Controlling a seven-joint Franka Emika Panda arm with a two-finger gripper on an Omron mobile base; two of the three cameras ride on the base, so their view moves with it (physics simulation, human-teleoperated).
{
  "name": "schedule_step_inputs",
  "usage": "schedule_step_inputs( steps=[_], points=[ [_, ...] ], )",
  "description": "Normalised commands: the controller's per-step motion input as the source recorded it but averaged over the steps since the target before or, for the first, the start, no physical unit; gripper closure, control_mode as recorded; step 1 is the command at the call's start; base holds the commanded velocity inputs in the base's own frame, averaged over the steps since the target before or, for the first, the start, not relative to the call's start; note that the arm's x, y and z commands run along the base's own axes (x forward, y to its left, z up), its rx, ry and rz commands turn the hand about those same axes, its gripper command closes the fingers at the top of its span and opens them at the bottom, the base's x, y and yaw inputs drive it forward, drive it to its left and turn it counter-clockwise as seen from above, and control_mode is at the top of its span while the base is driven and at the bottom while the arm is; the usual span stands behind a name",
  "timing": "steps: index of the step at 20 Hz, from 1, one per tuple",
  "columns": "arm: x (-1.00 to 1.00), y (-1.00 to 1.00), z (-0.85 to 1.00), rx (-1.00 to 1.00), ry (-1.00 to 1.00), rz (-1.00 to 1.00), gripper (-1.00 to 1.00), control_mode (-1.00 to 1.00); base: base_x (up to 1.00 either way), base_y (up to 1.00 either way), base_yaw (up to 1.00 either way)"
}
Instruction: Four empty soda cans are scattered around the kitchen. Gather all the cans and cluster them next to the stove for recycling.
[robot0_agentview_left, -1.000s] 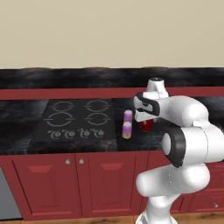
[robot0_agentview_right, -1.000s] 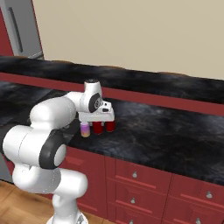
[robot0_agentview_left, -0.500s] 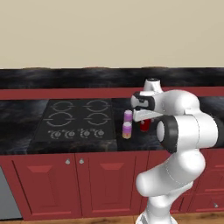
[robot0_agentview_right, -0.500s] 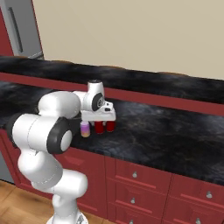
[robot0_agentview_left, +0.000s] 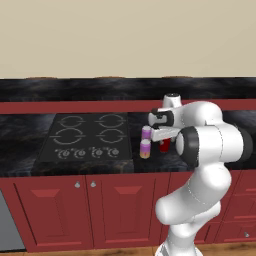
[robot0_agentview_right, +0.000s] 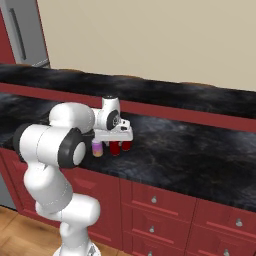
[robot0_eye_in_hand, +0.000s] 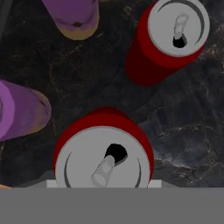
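Four soda cans stand clustered on the black counter just right of the stove (robot0_agentview_left: 92, 135). Two are purple (robot0_agentview_left: 145, 148) (robot0_agentview_left: 146, 132) and two are red. In the hand view the near red can (robot0_eye_in_hand: 103, 153) sits right under the hand between the fingers, hiding the fingertips. The other red can (robot0_eye_in_hand: 168, 39) stands beyond it, and the purple cans (robot0_eye_in_hand: 22, 109) (robot0_eye_in_hand: 74, 15) lie to its left. My gripper (robot0_agentview_left: 162, 140) points straight down and is shut on the near red can (robot0_agentview_left: 164, 145). From the right, both red cans (robot0_agentview_right: 115, 148) (robot0_agentview_right: 126, 146) show under the hand.
A raised dark red ledge and black backsplash (robot0_agentview_left: 100, 97) run behind the counter. Dark red cabinet doors (robot0_agentview_left: 115, 210) lie below the counter edge. A grey fridge (robot0_agentview_right: 25, 30) stands at the far left in the right base view. Bare counter (robot0_agentview_right: 190, 155) stretches to the right of the cans.
The arm's elbow has swung round, while the hand stays over the can cluster. The near red can has moved a little toward the counter's front edge; the purple cans have not moved.
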Motion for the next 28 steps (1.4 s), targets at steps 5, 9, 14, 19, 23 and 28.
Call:
schedule_step_inputs(
  steps=[5, 9, 14, 19, 23, 28],
  points=[
    [0.08, 0.0, -0.16, 0.0, 0.0, 0.0, 1.0, -1.0, 0.0, 0.0, 0.0],
    [0.1, 0.0, -0.15, 0.0, 0.0, 0.0, 1.0, -1.0, 0.0, 0.0, 0.0],
    [0.11, 0.0, -0.08, 0.0, 0.0, 0.0, 1.0, -1.0, 0.0, 0.0, 0.0],
    [0.1, 0.0, -0.04, 0.0, 0.0, 0.0, 1.0, -1.0, 0.0, 0.0, 0.0],
    [0.09, 0.0, -0.06, 0.0, 0.0, 0.0, 1.0, -1.0, 0.0, 0.0, 0.0],
    [0.06, 0.0, -0.08, 0.0, 0.0, 0.0, 1.0, -1.0, 0.0, 0.0, 0.0]
  ],
)
